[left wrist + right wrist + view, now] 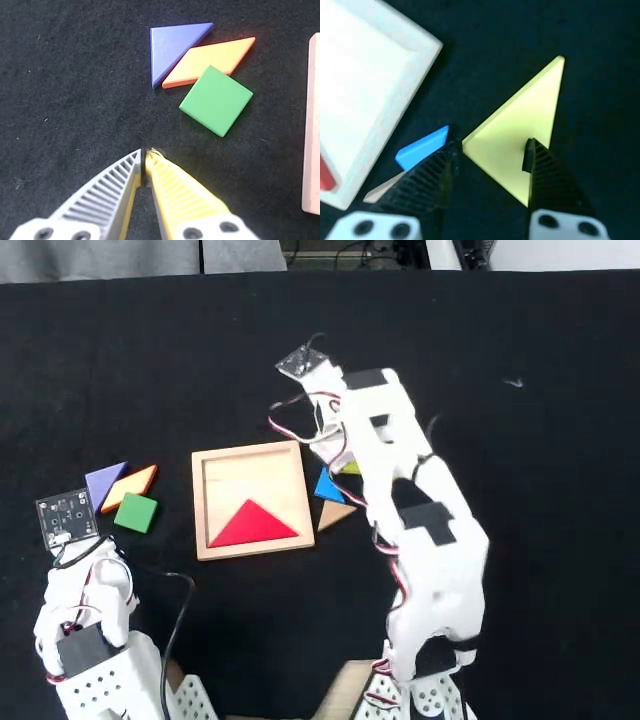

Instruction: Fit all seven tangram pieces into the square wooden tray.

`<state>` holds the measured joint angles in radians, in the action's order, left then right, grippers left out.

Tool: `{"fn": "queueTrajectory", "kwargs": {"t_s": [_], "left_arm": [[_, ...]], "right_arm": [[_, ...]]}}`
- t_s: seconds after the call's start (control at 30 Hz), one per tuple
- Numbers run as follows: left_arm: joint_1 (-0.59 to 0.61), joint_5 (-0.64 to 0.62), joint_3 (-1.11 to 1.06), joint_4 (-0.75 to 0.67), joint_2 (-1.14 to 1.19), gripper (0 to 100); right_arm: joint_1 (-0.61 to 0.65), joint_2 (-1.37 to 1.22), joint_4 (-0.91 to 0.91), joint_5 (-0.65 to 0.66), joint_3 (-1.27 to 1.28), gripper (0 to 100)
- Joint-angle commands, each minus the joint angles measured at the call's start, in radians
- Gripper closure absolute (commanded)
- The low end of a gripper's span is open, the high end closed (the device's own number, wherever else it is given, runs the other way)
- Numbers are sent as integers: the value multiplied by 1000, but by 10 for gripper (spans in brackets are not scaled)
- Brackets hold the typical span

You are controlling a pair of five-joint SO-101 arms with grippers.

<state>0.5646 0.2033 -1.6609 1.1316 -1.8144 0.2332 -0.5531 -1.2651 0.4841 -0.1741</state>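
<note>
Tray: The square wooden tray (247, 449) lies on the black table (520, 490) between my two arms. It holds one piece, the red triangle (252, 525), set against the rim nearest my bases. Six pieces lie outside it.

Right claw: My right claw (491, 147) hangs just beside the tray, off the side toward my right arm, with its fingers spread. One finger sits at an edge of the yellow triangle (520, 120) and the other is over its face. I cannot tell whether either one touches it. I judge the spread is set to straddle this piece for a pinch.

Neighbours: The blue triangle (422, 148) lies between the yellow triangle and the tray, close to one finger. The tan triangle (335, 514) lies near the tray's rim on the same side.

Left claw: My left claw (145, 156) is pressed together on nothing, low over bare table. It is well apart from the tray on the opposite side.

Left cluster: The purple triangle (170, 47), orange parallelogram (210, 60) and green square (216, 100) are bunched together near the tray on that side. I cannot tell whether they overlap.

Step in hand: By my judgement, taking up the yellow triangle. The task is at an early stage.

Risk: The piece is flat and thin, so it offers little edge to grip. Closing the fingers may nudge the blue triangle.
</note>
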Motion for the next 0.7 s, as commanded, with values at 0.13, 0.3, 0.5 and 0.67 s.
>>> {"fn": "queueTrajectory", "kwargs": {"t_s": [0.13, 0.3, 0.5, 0.67], "left_arm": [[-10, 9, 27, -21, -8, 970], [-12, 9, 27, -21, -8, 970], [-12, 9, 27, -21, -8, 970], [-12, 9, 27, -21, -8, 970]], "right_arm": [[3, -74, -87, -8, -168, 765], [8, -81, -100, 5, -151, 707], [18, -79, -81, 46, -84, 733], [5, -74, -64, 46, -47, 733]]}}
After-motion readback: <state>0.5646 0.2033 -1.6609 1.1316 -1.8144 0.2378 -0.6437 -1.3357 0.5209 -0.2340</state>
